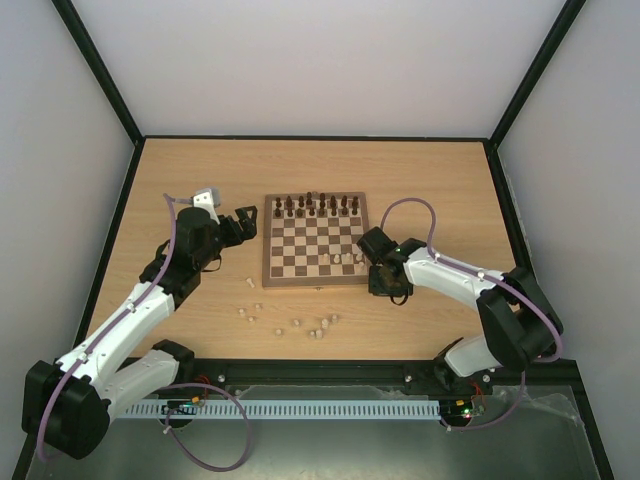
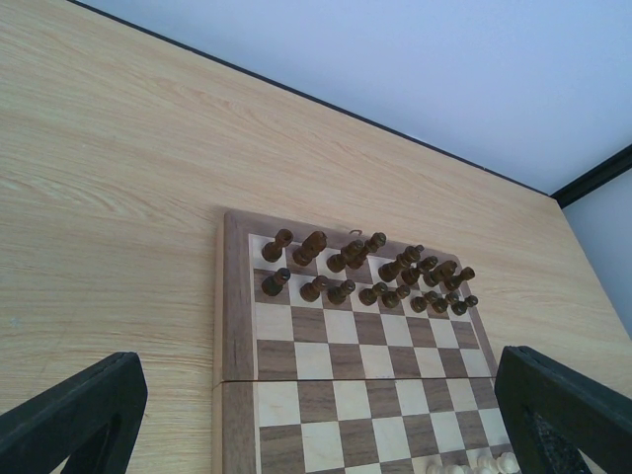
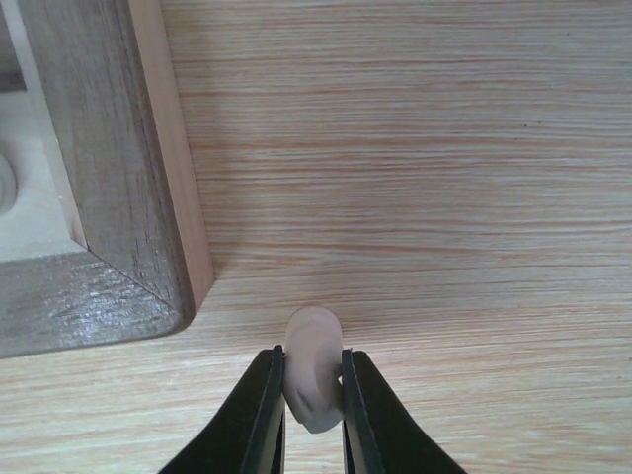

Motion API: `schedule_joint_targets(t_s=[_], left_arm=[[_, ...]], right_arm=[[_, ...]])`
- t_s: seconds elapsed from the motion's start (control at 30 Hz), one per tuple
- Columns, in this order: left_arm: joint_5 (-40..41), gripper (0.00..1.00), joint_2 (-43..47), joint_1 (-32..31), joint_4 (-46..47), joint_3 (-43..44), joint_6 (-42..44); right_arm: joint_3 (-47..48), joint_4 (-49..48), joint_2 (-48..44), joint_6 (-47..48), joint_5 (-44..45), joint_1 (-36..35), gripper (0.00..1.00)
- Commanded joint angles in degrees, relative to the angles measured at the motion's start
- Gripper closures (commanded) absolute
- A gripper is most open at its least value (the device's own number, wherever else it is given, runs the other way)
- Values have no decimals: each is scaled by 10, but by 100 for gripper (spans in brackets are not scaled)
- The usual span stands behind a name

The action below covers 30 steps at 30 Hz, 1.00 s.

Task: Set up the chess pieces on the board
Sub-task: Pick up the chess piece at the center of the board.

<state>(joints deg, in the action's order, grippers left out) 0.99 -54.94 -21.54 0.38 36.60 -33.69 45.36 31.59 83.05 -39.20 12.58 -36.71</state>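
Board (image 1: 300,262) is laid mid-table (image 1: 430,180). Dark chess pieces (image 1: 316,207) are stood in two rows along its far edge; the exact count can't be resolved. About three pale pieces (image 1: 345,258) are seen on the near right squares, and roughly nine loose pale ones (image 1: 296,323) are scattered in front. Right gripper (image 3: 313,360) is clamped on one pale piece (image 3: 310,336) just off the board's corner. Left gripper (image 2: 316,420) is spread wide and holds nothing — beside the board's left edge.
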Motion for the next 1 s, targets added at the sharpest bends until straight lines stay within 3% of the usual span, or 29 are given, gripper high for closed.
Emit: schedule_joint_targets(t_s=[0.0, 0.5, 0.97], left_arm=[[-3, 0, 1, 4, 1, 4, -1], [0, 0, -3, 4, 2, 4, -1], [4, 0, -2, 4, 0, 4, 1]], right_arm=[[-12, 3, 11, 2, -4, 4, 89], [50, 96, -68, 0, -27, -27, 96], [170, 93, 25, 24, -41, -74, 95]])
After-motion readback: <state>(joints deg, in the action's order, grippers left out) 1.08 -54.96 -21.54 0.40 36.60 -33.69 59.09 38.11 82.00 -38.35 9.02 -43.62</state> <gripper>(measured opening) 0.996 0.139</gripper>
